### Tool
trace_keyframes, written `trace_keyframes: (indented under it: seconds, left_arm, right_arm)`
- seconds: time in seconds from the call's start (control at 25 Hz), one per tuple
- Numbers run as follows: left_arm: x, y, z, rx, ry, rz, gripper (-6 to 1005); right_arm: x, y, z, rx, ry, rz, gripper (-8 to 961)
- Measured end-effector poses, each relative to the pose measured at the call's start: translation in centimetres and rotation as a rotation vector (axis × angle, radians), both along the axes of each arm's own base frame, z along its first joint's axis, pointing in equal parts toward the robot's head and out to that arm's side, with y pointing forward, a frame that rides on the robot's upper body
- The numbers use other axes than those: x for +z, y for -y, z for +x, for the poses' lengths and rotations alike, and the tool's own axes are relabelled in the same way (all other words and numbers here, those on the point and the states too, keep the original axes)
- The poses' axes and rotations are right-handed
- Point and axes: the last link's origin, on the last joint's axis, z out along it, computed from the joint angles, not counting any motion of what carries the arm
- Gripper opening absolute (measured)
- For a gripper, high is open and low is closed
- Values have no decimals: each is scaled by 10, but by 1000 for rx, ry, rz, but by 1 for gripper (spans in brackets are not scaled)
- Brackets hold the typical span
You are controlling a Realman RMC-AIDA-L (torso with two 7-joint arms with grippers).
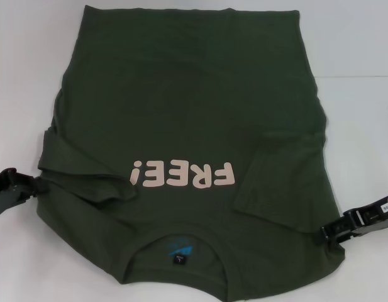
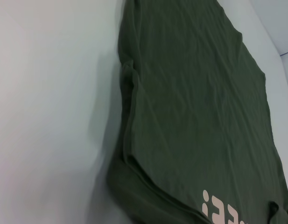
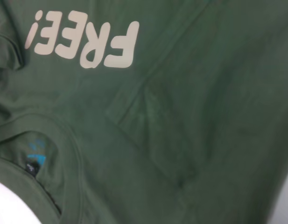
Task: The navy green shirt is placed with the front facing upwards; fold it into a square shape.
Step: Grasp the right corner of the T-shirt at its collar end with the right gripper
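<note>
We saw the navy green shirt (image 1: 187, 132) lying front up on the white table (image 1: 363, 38), spread across most of the head view. Its collar (image 1: 178, 242) was toward the robot and its hem toward the far edge, so the pale pink "FREE!" lettering (image 1: 183, 174) read upside down from the head camera. A blue neck label (image 1: 180, 248) showed inside the collar. Both short sleeves were folded inward onto the body: the left sleeve (image 1: 87, 167) lay across the shirt's left side, and the right sleeve (image 1: 288, 189) lay as a flat flap over the right side, its edge reaching close to the lettering.

The left gripper (image 1: 31, 185) sat low at the shirt's left edge, beside the folded sleeve. It seemed to be touching the fabric there, with its fingers pinching cloth. The right gripper (image 1: 329, 233) rested at the shirt's right edge, near the lower corner of the folded right sleeve; we could not tell how its fingers stood.

The left wrist view looked along the shirt's left side (image 2: 190, 116), where layered fabric edges met the table (image 2: 50, 102), with part of the lettering (image 2: 218, 214) in one corner. The right wrist view showed the lettering (image 3: 85, 44), the folded right sleeve (image 3: 158, 121), and the collar with the blue label (image 3: 36, 156).
</note>
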Motion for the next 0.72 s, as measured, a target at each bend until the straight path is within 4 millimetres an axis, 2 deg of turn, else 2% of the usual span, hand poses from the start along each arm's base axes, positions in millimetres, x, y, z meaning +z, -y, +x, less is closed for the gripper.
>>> trace_keyframes:
  seconds: [0.56, 0.72]
  left_arm:
    - [1, -1, -1, 2, -2, 9, 35]
    - [2, -1, 0, 1, -3, 10, 35]
  right_arm:
    - [-18, 2, -15, 30, -16, -56, 733]
    - [-18, 1, -17, 26, -24, -49, 681]
